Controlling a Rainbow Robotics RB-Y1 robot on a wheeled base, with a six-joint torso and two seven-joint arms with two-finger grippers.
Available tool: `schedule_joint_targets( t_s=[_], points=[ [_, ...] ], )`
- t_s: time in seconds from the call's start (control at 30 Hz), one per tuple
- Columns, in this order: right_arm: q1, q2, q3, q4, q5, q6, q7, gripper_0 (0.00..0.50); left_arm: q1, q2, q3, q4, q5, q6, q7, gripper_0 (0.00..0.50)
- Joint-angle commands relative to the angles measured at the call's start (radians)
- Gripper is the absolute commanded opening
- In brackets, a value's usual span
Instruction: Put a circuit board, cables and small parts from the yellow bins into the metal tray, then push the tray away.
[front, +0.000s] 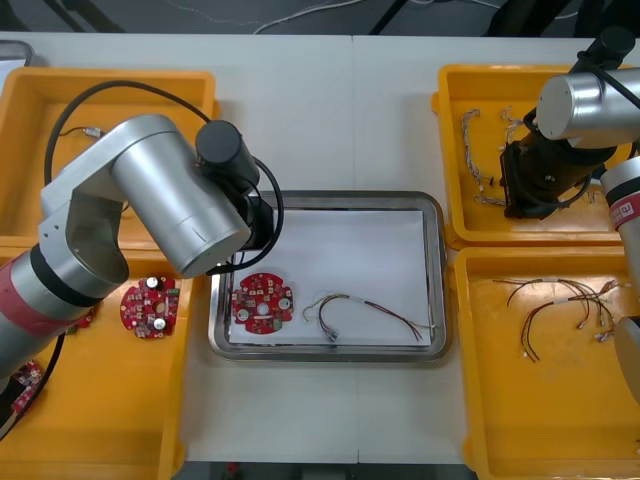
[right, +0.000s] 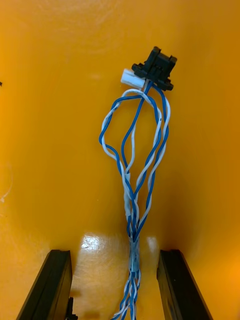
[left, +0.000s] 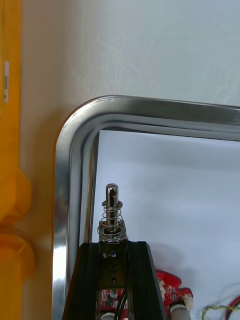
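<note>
My left gripper (left: 112, 244) is shut on a small metal part (left: 112, 210), a pin with a spring around it. It hangs over the far-left corner area of the metal tray (left: 75, 135), which is white inside. The left arm (front: 235, 170) covers the tray's left end (front: 435, 260). A round red circuit board (front: 262, 302) and a red and yellow cable (front: 365, 310) lie in the tray. My right gripper (right: 115, 285) is open low in the far right yellow bin (front: 450, 120), its fingers on either side of a twisted blue and white cable (right: 135, 165).
The near left bin (front: 100, 420) holds more circuit boards (front: 150, 307). Thin cables (front: 560, 300) lie in the near right bin, and other cables (front: 480, 150) beside my right gripper (front: 522, 185). A small metal part with a wire lies in the far left bin.
</note>
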Motion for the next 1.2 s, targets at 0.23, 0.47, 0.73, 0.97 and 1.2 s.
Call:
schedule_joint_targets(
  t_s=[0.23,0.47,0.73,0.97,1.2],
  points=[
    [0.017,0.013,-0.019,-0.009,-0.024,-0.003,-0.014,0.0,-0.041,-0.056,-0.061,0.083,-0.05,-0.099,-0.004,0.0],
    [0.014,-0.012,-0.017,-0.035,-0.048,-0.002,0.02,0.0,-0.043,-0.076,-0.081,0.138,-0.088,-0.143,-0.013,0.0],
    [0.012,-0.069,-0.017,-0.101,-0.073,0.039,0.201,0.0,-0.043,-0.091,-0.084,0.173,-0.114,-0.165,-0.027,0.0],
    [0.014,-0.122,-0.017,-0.198,-0.086,0.127,0.375,0.0,-0.043,-0.093,-0.099,0.172,-0.125,-0.163,-0.024,0.0],
    [0.014,-0.153,-0.019,-0.31,-0.102,0.231,0.552,0.0,-0.043,-0.093,-0.101,0.172,-0.128,-0.165,-0.015,0.317]
  ],
)
